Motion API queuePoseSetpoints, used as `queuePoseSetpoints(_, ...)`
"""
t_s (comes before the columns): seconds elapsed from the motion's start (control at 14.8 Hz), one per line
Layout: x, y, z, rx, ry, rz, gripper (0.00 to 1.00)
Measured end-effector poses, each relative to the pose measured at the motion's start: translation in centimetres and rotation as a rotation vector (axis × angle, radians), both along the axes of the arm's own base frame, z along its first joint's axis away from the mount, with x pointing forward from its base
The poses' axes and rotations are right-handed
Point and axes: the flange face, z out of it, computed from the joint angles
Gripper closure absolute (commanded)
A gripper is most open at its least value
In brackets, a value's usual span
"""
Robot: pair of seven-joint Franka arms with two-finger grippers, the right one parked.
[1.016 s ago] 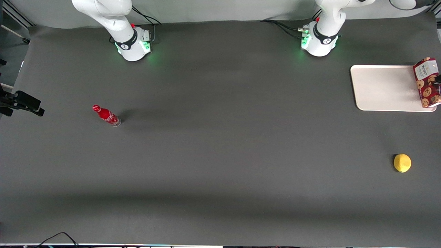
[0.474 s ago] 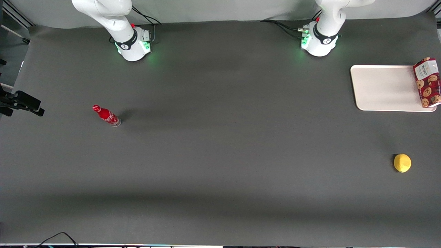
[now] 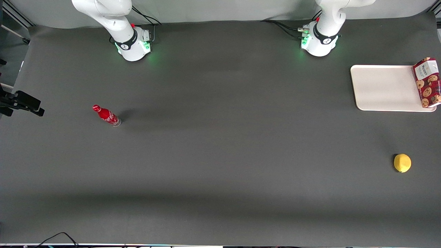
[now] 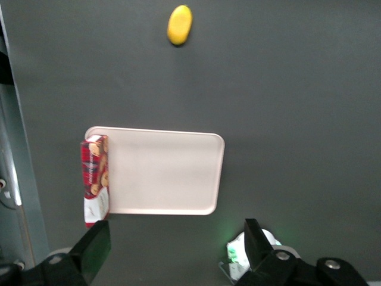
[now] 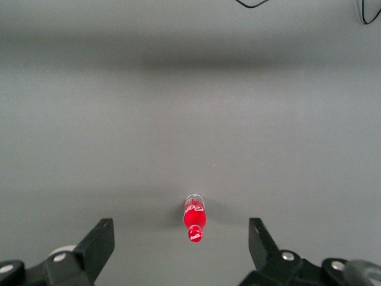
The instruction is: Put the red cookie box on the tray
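Tartan-red cookie box with white label end rests on tray edge; gripper jaws high above, spread wide, empty.

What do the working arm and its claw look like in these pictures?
The working arm has a glossy white shell, a black ring with a small logo near its base, green lights, a red button and black cables. Its claw, high above the tray, has two dark, flat, wedge-shaped fingers, wide open.
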Motion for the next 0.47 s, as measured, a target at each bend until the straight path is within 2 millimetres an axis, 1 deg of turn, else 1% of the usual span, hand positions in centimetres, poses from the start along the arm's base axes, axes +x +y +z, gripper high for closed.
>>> queuePoseSetpoints(0.14,0.8,-6.7,2.7,0.029,0.015,-0.003,0.0)
queuePoseSetpoints(0.2,1.0,-10.4,3.7,0.044,0.013,-0.007,0.0)
queuePoseSetpoints(0.27,1.1,-13.8,4.4,0.051,0.011,-0.008,0.0)
queuePoseSetpoints(0.34,0.9,-17.0,4.5,0.052,0.015,-0.007,0.0)
queuePoseSetpoints(0.41,0.6,-19.8,4.3,0.053,0.022,-0.011,0.0)
queuePoseSetpoints(0.47,0.4,-22.3,3.7,0.058,0.024,-0.016,0.0)
